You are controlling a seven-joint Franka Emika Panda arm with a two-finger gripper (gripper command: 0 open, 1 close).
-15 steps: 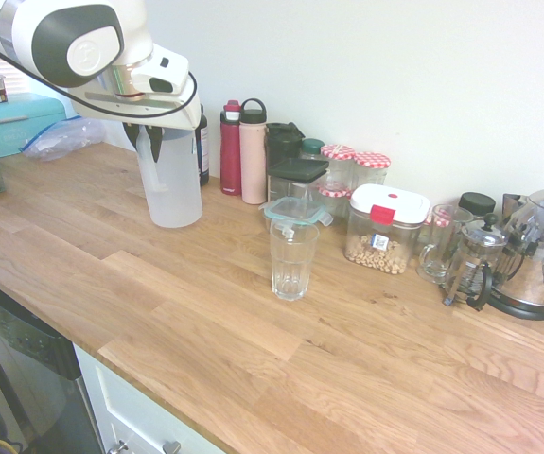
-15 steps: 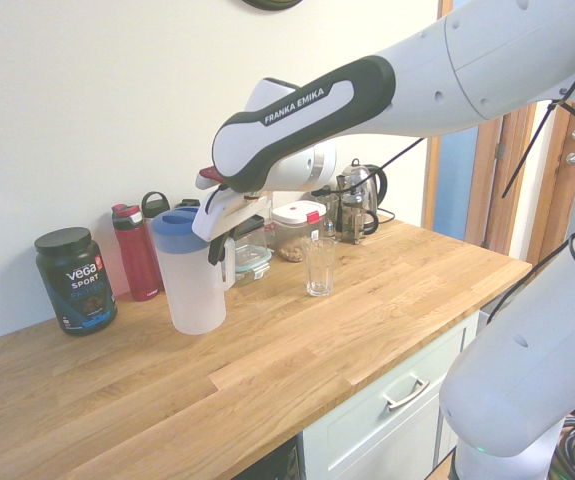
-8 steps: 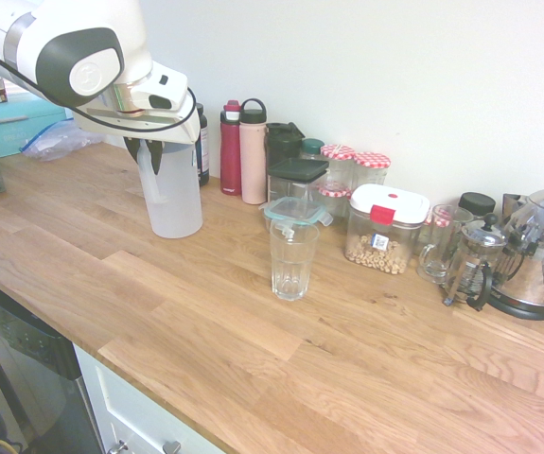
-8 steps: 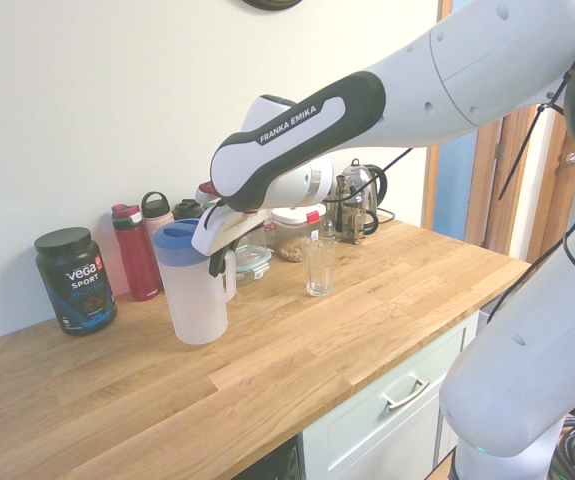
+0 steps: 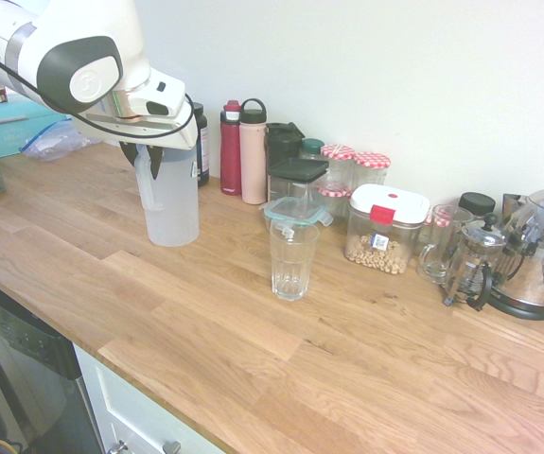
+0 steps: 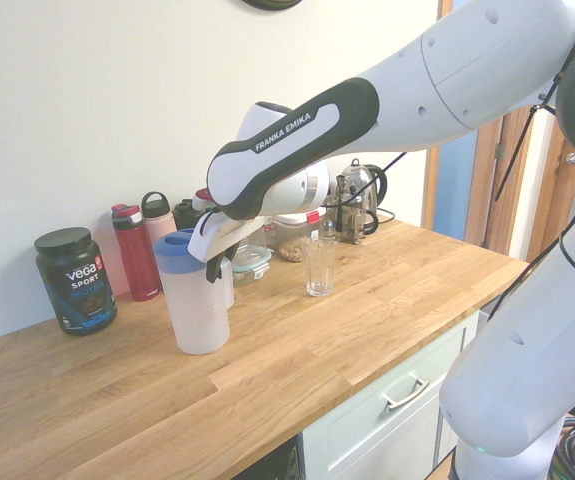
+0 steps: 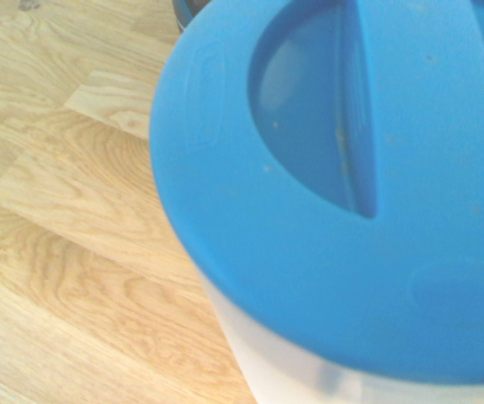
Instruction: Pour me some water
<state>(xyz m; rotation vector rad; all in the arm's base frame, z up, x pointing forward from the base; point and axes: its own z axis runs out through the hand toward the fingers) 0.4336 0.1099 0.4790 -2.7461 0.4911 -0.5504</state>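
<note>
Looks like a home kitchen to me; there's a wooden table over a white drawer, a steel kettle and jars (checkered lids, cute); plus a food container.

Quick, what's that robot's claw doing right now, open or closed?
Gripper: at the handle of the blue-lidded jug; it is closed on it.
</note>
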